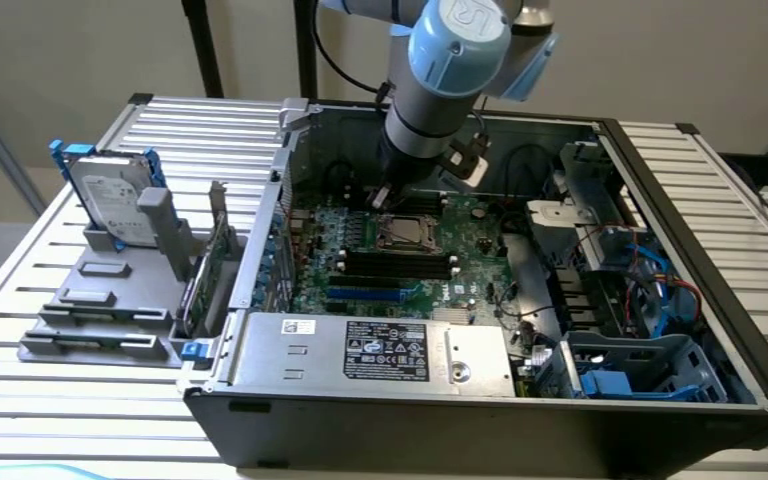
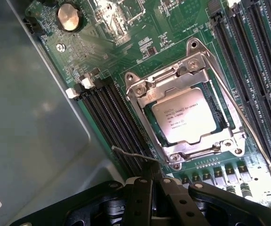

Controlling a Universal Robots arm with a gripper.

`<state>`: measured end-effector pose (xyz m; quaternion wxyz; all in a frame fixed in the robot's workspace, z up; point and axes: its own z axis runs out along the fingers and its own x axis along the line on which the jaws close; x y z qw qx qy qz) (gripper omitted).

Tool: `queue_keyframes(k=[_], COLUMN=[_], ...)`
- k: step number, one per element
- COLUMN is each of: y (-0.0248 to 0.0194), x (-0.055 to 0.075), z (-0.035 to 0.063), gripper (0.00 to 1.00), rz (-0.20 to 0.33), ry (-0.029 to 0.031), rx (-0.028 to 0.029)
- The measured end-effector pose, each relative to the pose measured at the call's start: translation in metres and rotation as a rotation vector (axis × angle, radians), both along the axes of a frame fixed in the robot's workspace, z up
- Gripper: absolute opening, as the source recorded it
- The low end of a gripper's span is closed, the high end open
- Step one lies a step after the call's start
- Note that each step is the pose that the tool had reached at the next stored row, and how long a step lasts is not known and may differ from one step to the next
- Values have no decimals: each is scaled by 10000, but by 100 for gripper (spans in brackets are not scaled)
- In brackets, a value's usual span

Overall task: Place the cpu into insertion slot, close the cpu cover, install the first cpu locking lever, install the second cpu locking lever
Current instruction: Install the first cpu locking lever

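In the wrist view the cpu (image 2: 186, 115), silver-topped with printed text, lies flat in the insertion slot (image 2: 214, 106). The silver cpu cover (image 2: 147, 92) is folded down over it, framing the chip. One thin wire locking lever (image 2: 241, 117) runs along one side of the socket. The hooked end of the other lever (image 2: 126, 151) lies just in front of the fingertips. My gripper (image 2: 155, 181) is shut, holds nothing, and hovers at the socket's edge. In the exterior view the gripper (image 1: 387, 198) reaches into the open computer case, just beyond the socket (image 1: 407, 232).
Long black memory slots (image 2: 111, 108) flank the socket on both sides, and a coin battery (image 2: 69, 17) sits on the green board. A power supply (image 1: 371, 350) fills the case front. A hard drive (image 1: 111, 195) stands in a grey fixture at the exterior view's left.
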<state>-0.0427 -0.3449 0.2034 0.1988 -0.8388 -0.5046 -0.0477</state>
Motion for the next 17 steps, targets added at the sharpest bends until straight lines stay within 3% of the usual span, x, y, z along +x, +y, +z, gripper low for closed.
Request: queue_keyframes(k=[12,17], y=[9,9], x=[137,164], z=[-55,-74], gripper=[11,11], rz=[0,0], ry=[1,1], rx=[-27,-86])
